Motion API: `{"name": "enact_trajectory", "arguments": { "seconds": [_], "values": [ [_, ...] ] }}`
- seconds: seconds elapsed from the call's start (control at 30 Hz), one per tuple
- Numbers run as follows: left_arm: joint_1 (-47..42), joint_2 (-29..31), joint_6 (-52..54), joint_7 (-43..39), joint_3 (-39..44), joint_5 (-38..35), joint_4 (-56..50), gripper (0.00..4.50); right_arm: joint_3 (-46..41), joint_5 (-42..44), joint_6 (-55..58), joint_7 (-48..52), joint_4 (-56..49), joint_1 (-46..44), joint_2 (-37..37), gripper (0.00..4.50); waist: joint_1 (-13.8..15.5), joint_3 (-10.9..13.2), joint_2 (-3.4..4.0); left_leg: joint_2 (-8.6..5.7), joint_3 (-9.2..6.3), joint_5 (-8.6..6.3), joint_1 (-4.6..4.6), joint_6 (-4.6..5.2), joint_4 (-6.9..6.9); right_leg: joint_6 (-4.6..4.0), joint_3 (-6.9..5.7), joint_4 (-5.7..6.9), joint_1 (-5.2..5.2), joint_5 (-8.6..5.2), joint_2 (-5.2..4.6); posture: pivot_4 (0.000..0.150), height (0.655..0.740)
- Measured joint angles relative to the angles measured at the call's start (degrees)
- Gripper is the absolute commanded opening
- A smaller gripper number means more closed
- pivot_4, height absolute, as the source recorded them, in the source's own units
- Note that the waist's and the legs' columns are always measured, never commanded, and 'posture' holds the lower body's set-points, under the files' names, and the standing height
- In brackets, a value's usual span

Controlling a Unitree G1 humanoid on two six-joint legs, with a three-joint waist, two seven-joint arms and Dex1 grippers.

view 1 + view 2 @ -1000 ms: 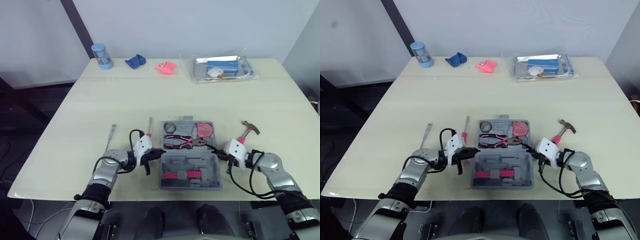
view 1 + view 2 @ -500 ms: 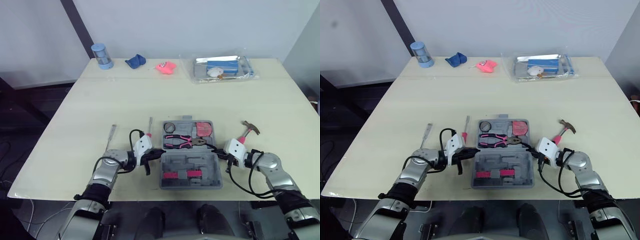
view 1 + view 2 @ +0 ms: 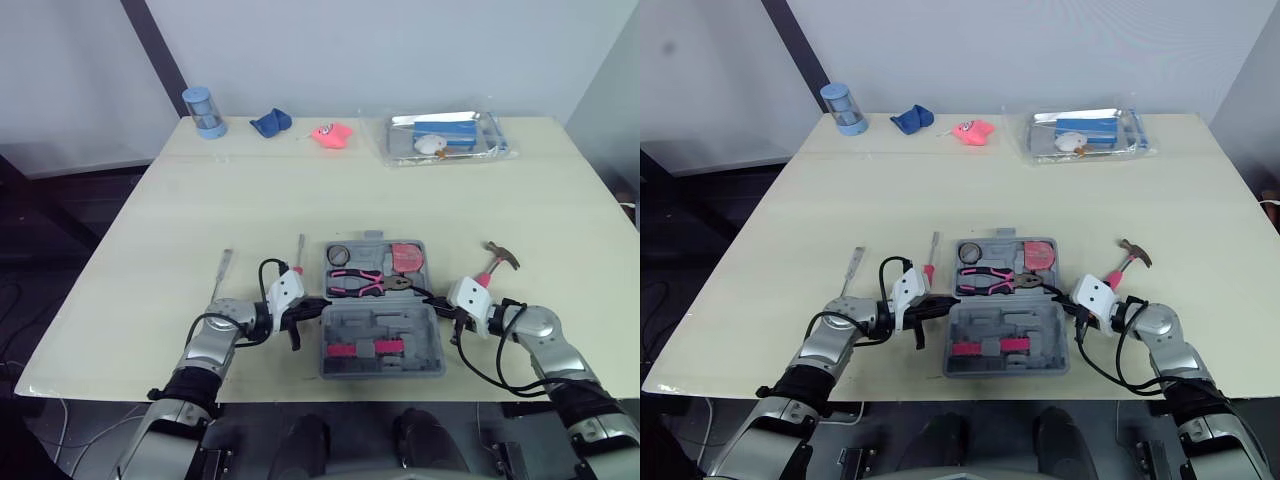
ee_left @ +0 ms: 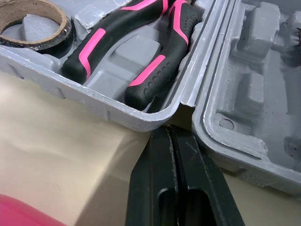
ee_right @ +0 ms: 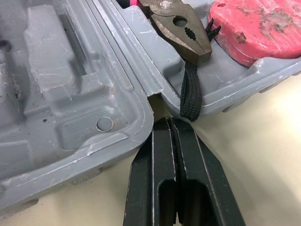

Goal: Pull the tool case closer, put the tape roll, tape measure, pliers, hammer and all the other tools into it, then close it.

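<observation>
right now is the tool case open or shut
Open: the tool case lies flat with both halves up, pliers visible inside.

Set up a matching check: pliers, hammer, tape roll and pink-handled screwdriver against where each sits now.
1 pliers
2 hammer
3 tape roll
4 pink-handled screwdriver

A on the table, right of the tool case
B in the case's far-left pocket
C on the table, left of the case
D across the middle of the case's far half

Pairs: 1-D, 2-A, 3-B, 4-C
</observation>
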Motion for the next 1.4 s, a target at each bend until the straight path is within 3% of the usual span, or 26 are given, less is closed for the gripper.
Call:
{"name": "enact_trajectory", "arguments": {
  "seconds": [1.4],
  "values": [
    [1.33,1.90,0.06,0.04,0.24,-1.12,-1.41,0.07,0.28,-0.71,0.38,0.46,-0.68,-0.25,0.16,0.02,-1.14,0.01,0.01,0.00,-0.03,0.00,0.03,0.00,-0.14,-0.01,0.00,-0.03,-0.01,-0.01,0.00,0.150,0.7400]
  ]
}}
